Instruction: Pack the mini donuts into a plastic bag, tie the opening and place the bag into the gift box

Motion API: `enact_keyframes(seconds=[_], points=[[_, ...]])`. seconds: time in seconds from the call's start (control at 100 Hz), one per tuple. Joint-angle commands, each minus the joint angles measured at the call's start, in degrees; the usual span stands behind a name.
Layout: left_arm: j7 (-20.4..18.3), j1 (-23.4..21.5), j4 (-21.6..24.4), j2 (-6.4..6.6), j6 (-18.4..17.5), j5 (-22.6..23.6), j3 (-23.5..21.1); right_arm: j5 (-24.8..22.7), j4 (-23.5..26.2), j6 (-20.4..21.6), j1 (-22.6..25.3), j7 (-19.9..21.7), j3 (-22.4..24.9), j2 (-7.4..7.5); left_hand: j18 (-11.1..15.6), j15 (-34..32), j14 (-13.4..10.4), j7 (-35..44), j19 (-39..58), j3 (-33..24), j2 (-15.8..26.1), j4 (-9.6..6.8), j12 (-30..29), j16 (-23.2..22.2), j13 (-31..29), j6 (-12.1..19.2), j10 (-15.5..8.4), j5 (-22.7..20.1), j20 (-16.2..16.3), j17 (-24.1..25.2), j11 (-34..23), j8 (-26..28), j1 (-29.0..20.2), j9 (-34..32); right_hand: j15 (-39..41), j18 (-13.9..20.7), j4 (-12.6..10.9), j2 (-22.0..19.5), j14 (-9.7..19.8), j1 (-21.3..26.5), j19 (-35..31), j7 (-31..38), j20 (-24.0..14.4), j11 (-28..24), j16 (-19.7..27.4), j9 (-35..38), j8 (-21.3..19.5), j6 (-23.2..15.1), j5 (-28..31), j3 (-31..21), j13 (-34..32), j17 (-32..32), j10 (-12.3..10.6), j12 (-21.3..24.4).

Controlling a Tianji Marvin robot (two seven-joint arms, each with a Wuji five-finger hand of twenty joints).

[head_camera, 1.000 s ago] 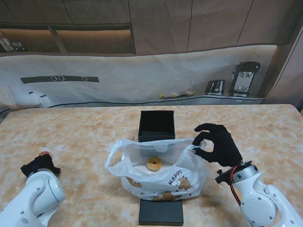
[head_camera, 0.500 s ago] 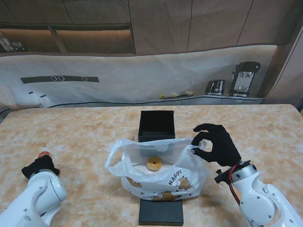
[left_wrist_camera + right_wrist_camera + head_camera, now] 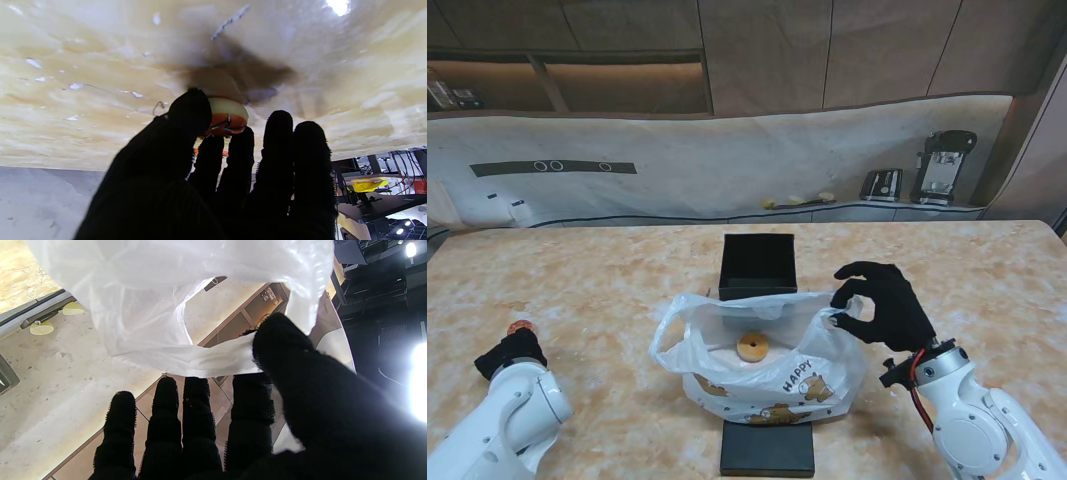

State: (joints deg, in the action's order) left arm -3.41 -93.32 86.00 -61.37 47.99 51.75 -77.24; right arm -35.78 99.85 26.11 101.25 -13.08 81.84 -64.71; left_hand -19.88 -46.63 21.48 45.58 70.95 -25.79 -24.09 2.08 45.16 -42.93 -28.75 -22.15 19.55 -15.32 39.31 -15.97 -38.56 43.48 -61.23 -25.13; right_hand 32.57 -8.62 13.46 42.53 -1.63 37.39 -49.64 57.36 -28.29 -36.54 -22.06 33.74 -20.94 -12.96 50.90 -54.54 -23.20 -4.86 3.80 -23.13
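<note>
A white plastic bag with bear print stands open mid-table, one tan mini donut inside. My right hand pinches the bag's right rim between thumb and fingertips and holds it up. At the far left, my left hand rests low on the table. Its thumb and fingers close around a red-glazed mini donut, also seen as a small red spot, the same donut. The black gift box stands open behind the bag.
The flat black box lid lies nearer to me than the bag, at the table's front edge. A counter with small appliances runs beyond the far edge. The marble table top spreads between the left hand and the bag.
My left forearm has shifted slightly nearer to me, the hand staying at the red donut. The right hand and the bag have hardly moved.
</note>
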Motion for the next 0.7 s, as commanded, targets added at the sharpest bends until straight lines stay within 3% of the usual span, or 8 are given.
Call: enact_keyframes(seconds=[0.0, 0.15, 0.31, 0.37, 0.49, 0.69], points=[[-1.03, -0.27, -0.61, -0.28, 0.37, -0.15, 0.31, -0.25, -0.01, 0.06, 0.32, 0.86, -0.2, -0.13, 0.49, -2.75, -1.0, 6.35, 2.22, -3.05, -3.36, 0.63, 4.93, -2.25, -1.71, 1.73, -1.19, 0.16, 1.55, -1.16, -1.79, 2.64, -4.92, -3.19, 0.37, -0.1, 0.87, 0.78, 0.16, 1.03, -0.98, 1.51, 0.47, -0.16, -0.93, 0.72, 0.36, -3.36, 1.99, -2.11, -0.3, 0.03, -0.81, 0.73], [-0.87, 0.03, -1.92, -0.26, 0.55, -0.33, 1.32, -0.35, -0.08, 0.12, 0.27, 0.89, -0.26, -0.11, 0.83, -4.69, -1.8, 10.59, 4.47, -1.12, -5.66, 0.79, 12.18, -8.79, -5.75, 2.79, -2.54, 0.25, 2.41, -3.74, -1.04, 6.36, -8.85, -8.03, 0.36, -0.12, 0.87, 0.75, 0.17, 1.11, -0.98, 1.52, 0.47, -0.15, -0.92, 0.76, 0.5, -3.43, 2.14, -2.02, -0.31, 0.03, -0.85, 0.74], [-0.06, 0.05, -2.76, -0.41, 0.74, -1.04, 1.87, -0.28, -0.02, 0.09, 0.22, 0.9, -0.35, -0.11, 0.88, -7.36, -3.15, 14.59, 6.71, -1.09, -6.09, 0.47, 15.64, -11.6, -10.87, 3.79, -3.63, -1.49, 3.13, -8.07, -2.7, 8.77, -10.88, -12.47, 0.36, -0.11, 0.87, 0.74, 0.15, 1.08, -1.0, 1.54, 0.48, -0.15, -0.92, 0.78, 0.55, -3.31, 2.1, -1.96, -0.33, 0.03, -0.85, 0.74], [0.05, -0.06, -2.76, -0.45, 0.62, -1.21, 1.82, -0.36, -0.01, 0.19, 0.22, 0.97, -0.29, -0.09, 0.68, -7.79, -3.35, 15.4, 7.3, -2.55, -6.72, 0.22, 15.82, -12.31, -12.18, 3.71, -3.44, -2.19, 3.36, -9.47, -2.8, 8.57, -10.24, -13.47, 0.37, -0.15, 0.87, 0.73, 0.12, 1.13, -1.0, 1.54, 0.48, -0.13, -0.93, 0.73, 0.56, -3.4, 2.12, -1.96, -0.34, 0.03, -0.85, 0.76], [0.01, -0.42, -2.55, -0.52, 0.09, -1.97, 1.41, -0.39, 0.11, 0.08, 0.32, 0.84, -0.28, -0.12, 0.27, -9.2, -3.64, 16.4, 8.59, -9.82, -8.11, 1.25, 17.54, -14.65, -14.12, 2.97, -2.71, -3.27, 4.37, -11.61, -2.57, 8.14, -7.76, -14.96, 0.36, -0.1, 0.91, 0.73, 0.18, 1.1, -1.01, 1.53, 0.49, -0.14, -0.92, 0.75, 0.61, -3.36, 2.1, -1.9, -0.29, 0.04, -0.85, 0.75], [1.08, -2.13, -1.3, -0.88, -2.87, -2.55, -0.62, -0.43, 0.2, 0.08, 0.37, 0.89, -0.29, -0.1, -0.27, -10.22, -3.72, 18.02, 9.36, -15.75, -8.38, 1.94, 21.09, -17.41, -15.29, 2.29, -2.51, -3.85, 5.83, -12.63, -2.38, 9.07, -6.08, -15.9, 0.37, -0.06, 0.96, 0.67, 0.17, 1.12, -1.04, 1.54, 0.49, -0.16, -0.92, 0.75, 0.67, -3.3, 2.05, -1.84, -0.31, 0.03, -0.82, 0.75]])
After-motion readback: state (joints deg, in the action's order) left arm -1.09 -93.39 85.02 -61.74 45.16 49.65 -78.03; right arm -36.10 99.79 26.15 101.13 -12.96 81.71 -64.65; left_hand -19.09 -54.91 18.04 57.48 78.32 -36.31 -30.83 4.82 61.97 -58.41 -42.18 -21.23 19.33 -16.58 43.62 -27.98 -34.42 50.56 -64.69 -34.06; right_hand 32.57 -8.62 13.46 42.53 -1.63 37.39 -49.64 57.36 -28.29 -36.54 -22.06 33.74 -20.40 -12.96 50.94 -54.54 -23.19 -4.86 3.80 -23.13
